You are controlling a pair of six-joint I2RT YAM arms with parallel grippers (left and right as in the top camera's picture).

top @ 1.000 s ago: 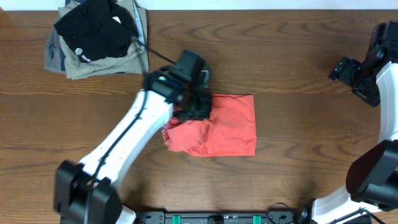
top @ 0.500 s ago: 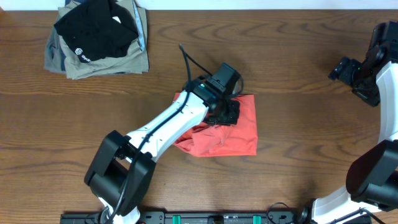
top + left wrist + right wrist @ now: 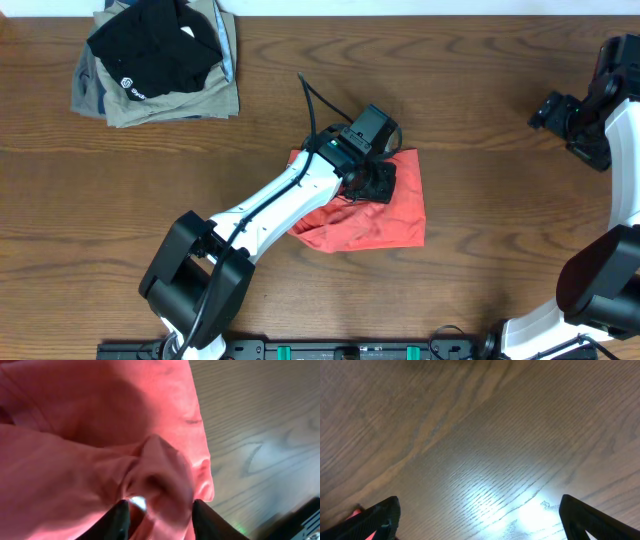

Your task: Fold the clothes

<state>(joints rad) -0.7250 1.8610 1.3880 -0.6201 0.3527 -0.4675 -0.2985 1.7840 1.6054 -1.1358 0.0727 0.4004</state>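
My left jaws stand apart with a raised ridge of the red-orange T-shirt (image 3: 160,480) between them, the cloth brushing both fingers (image 3: 119,519). The rest of the shirt lies crumpled beneath and ahead of them on the wood surface (image 3: 490,250), with bare wood just past its hem. My right jaws gape wide over bare surface with nothing between them, well apart from the shirt.

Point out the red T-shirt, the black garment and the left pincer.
red T-shirt (image 3: 400,215): overhead view, bare right half.
black garment (image 3: 153,48): overhead view, its middle.
left pincer (image 3: 161,519): left wrist view, between fingertips.
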